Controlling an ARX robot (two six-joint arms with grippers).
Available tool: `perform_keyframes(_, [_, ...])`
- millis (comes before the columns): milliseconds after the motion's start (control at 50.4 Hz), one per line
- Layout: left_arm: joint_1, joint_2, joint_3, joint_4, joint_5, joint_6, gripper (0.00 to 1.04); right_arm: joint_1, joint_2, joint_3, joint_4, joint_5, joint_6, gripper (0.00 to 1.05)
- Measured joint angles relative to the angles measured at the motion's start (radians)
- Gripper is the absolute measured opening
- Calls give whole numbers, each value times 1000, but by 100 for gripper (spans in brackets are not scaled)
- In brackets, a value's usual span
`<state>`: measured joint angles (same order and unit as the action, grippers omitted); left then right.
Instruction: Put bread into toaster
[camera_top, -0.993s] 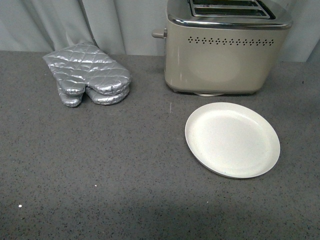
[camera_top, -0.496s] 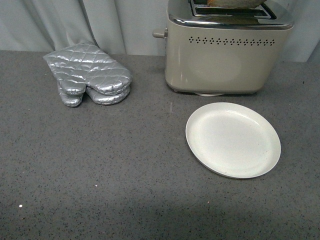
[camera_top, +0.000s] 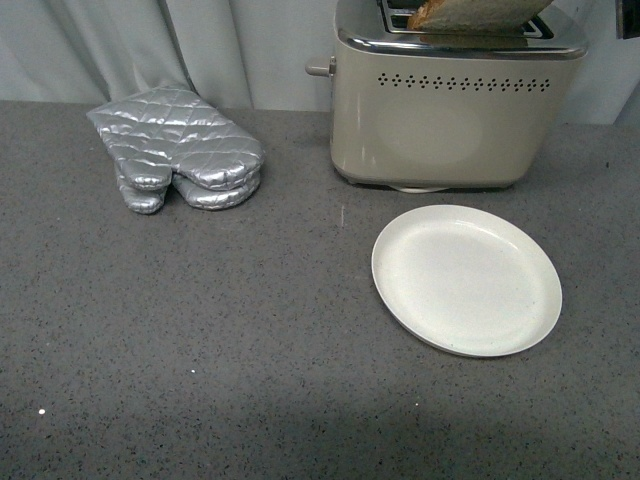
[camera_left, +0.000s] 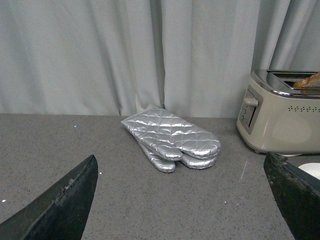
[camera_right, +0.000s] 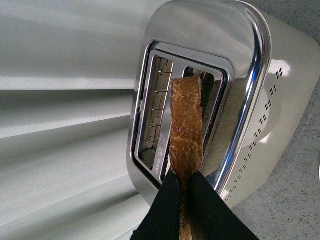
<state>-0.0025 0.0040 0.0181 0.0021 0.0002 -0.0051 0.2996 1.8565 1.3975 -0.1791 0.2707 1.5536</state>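
The grey counter (camera_top: 200, 340) carries everything, and the toaster (camera_top: 455, 120) at its far side is the thing to measure from. Its vent-hole wall faces the robot and its two slots run along its length. The white plate (camera_top: 465, 280) lies bare on the counter just in front of the toaster. The silver oven mitts (camera_top: 180, 150) are stacked well off to its lever side. The bread (camera_top: 478, 14) is directly above the toaster's chrome top, standing on edge with its long axis running along the slots, not across them. In the front view it is tilted, with the end toward the lever lower. From the right wrist view its free end appears to sit over the slot nearer the vent-hole wall, close to the bar between the two slots. Whether it has entered that slot I cannot tell. The right gripper (camera_right: 183, 182) is above the toaster with its fingers closed narrowly on the slice's near end, so the move is its to make, most likely a straight drop along that slot. The left gripper (camera_left: 180, 159) is spread wide and holds nothing, well away from the toaster, on the robot's side of the mitts.
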Motion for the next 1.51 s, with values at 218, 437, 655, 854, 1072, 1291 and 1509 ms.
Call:
perform_keyframes(218, [0,0,0,0,0,0,98,-22,84,114,-38,-14,-72,6])
perform_keyframes(437, [0,0,0,0,0,0,98,-26,65,94,119,50,-370,51])
perform_keyframes(655, [0,0,0,0,0,0,98,2,-191,-290,632,193,-1004,97])
perform_keyframes(854, [0,0,0,0,0,0,98,-12,-396,-727,1088,237,-1684,95])
perform_keyframes(1072, [0,0,0,0,0,0,98,-78,-605,-978,1110,216,-1870,95])
perform_keyframes(1291, [0,0,0,0,0,0,98,-193,-846,-1157,926,-134,-1682,73])
perform_keyframes(1509, [0,0,0,0,0,0,98,-257,-977,-1240,894,-251,-1583,40])
